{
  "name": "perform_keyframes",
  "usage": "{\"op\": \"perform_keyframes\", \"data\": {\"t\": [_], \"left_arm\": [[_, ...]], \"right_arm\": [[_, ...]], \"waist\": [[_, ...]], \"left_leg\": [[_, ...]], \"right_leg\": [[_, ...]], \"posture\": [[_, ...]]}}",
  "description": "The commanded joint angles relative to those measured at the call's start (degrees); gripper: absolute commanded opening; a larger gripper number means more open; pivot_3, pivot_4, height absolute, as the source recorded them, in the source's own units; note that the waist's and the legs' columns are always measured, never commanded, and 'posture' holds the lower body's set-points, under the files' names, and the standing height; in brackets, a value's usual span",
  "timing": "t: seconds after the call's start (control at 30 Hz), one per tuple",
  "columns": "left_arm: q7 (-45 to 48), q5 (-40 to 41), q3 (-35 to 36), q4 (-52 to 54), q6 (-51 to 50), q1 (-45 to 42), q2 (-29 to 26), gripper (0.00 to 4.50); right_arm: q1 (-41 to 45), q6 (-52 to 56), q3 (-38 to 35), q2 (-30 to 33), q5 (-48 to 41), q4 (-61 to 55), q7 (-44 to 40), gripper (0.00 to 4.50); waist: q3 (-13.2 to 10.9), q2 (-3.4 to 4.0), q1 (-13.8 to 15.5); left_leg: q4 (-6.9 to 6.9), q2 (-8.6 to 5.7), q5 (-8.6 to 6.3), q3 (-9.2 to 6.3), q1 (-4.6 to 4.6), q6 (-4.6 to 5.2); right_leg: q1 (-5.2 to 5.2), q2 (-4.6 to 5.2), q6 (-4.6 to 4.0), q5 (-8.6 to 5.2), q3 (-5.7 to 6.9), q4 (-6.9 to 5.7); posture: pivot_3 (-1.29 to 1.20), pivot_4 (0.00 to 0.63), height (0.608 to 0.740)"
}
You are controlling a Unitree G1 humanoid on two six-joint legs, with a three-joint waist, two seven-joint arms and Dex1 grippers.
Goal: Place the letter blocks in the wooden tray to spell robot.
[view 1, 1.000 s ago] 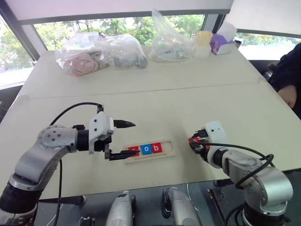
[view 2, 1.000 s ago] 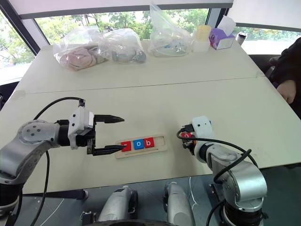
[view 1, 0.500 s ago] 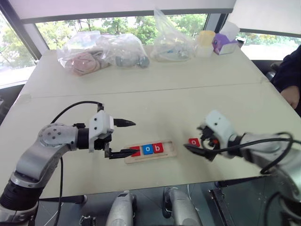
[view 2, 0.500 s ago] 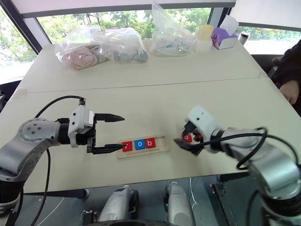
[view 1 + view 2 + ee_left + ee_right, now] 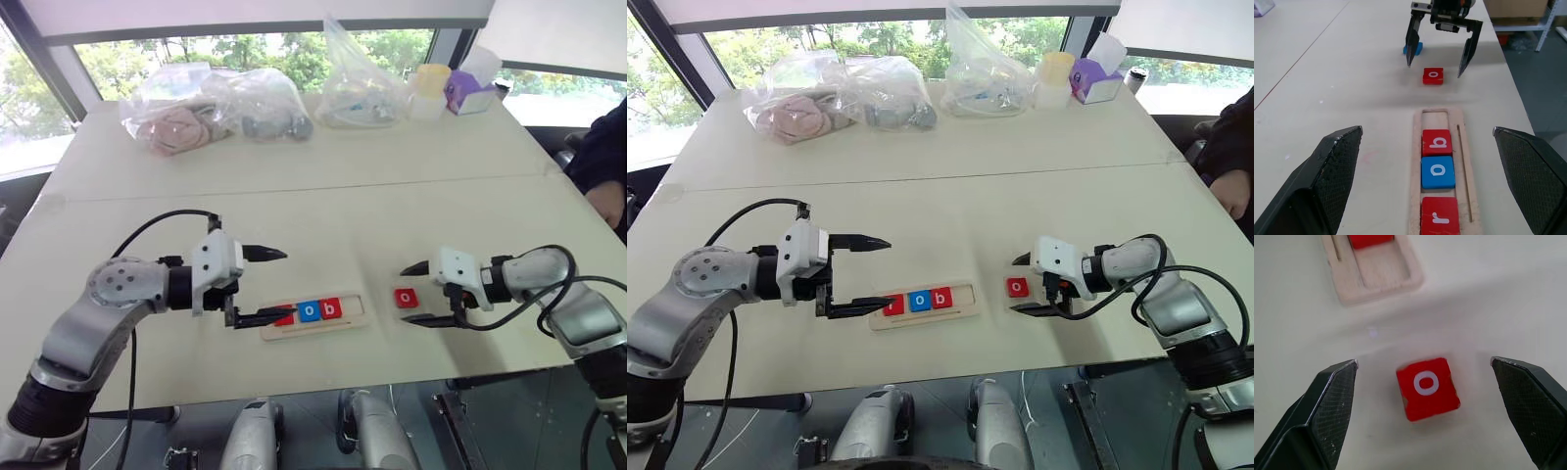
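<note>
Change, right gripper (image 5: 1031,285): a second ago it was bunched over the red "o" block with the arm folded close; it now lies out level, pointing left, fingers spread wide.
Change, red "o" block (image 5: 1017,287): earlier hidden under the right gripper; now lying free on the table (image 5: 343,166), flat, letter up.
Change, left gripper (image 5: 265,285): same place as before, fingers spread wide, holding nothing.
Change, wooden tray (image 5: 353,318): not shifted; same three blocks inside.
Right gripper, position: fingertips astride the red "o" block, one tip on its far side and one on its near side, neither touching it.
Left gripper, position: at the left end of the tray, its near finger (image 5: 257,317) lying across that end, its far finger raised over bare table.
Tray, look: narrow pale wood, raised rim, shallow recess; near the front edge of the table.
Tray, contents: from the left, red "r" block (image 5: 1440,217), blue "o" block (image 5: 1438,172), red "b" block (image 5: 1437,142), in a row, with a gap between the "r" and the "o"; the right part of the recess is bare wood.
Red "o" block, place: on the table to the right of the tray, apart from it.
Blue block (image 5: 1416,48): behind the right gripper in the left wrist view; letter not readable.
Far side of table: clear plastic bags (image 5: 211,108), tissue box (image 5: 468,88).
</note>
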State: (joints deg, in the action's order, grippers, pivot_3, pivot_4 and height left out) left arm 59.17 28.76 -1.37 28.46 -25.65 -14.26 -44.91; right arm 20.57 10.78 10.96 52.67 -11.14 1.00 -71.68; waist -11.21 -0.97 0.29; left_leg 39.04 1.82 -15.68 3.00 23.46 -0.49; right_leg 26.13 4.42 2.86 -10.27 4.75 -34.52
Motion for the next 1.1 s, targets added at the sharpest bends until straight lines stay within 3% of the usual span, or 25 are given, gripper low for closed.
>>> {"op": "perform_keyframes", "data": {"t": [0.03,0.13,0.3,0.7,1.1], "left_arm": [[-1.55,1.07,0.83,3.84,-1.39,-0.27,-0.4,4.5],[-2.69,1.52,0.54,5.31,-3.34,-1.26,-0.27,4.5],[-3.79,2.19,0.29,6.61,-5.89,-2.92,-0.19,4.5],[-1.13,2.0,0.86,1.35,-4.62,-5.38,-0.77,4.5],[-2.02,2.21,2.22,3.59,-4.06,-2.12,-1.37,4.5]], "right_arm": [[1.03,-2.08,-0.67,-0.55,0.72,1.5,-0.93,4.47],[1.14,-2.61,-0.67,-1.01,1.19,2.63,-1.37,3.59],[1.56,-2.7,-0.64,-1.79,2.02,3.43,-1.35,1.13],[6.66,11.62,1.59,-5.45,-2.53,-12.82,-1.08,1.14],[7.86,9.28,7.87,-10.05,2.25,-11.43,0.03,1.14]], "waist": [[0.0,0.0,0.34],[0.0,0.0,0.45],[0.0,0.0,0.49],[0.01,-0.01,0.58],[0.01,-0.01,0.45]], "left_leg": [[0.0,0.0,0.0,0.0,0.0,0.0],[0.03,0.0,0.0,0.0,0.0,0.0],[0.11,-0.01,0.0,-0.02,-0.03,0.0],[0.13,0.01,0.03,-0.1,-0.12,-0.04],[0.18,-0.01,0.03,-0.03,-0.1,-0.04]], "right_leg": [[0.0,0.0,0.0,0.0,0.0,0.0],[-0.01,0.0,-0.01,0.01,0.0,-0.01],[-0.04,0.0,-0.01,0.01,0.0,-0.1],[0.1,-0.03,-0.02,0.0,0.0,-0.54],[0.1,0.02,-0.03,-0.01,-0.03,-0.54]], "posture": [[0.0,0.15,0.74],[0.0,0.15,0.74],[0.0,0.15,0.74],[0.0,0.15,0.74],[0.0,0.15,0.74]]}}
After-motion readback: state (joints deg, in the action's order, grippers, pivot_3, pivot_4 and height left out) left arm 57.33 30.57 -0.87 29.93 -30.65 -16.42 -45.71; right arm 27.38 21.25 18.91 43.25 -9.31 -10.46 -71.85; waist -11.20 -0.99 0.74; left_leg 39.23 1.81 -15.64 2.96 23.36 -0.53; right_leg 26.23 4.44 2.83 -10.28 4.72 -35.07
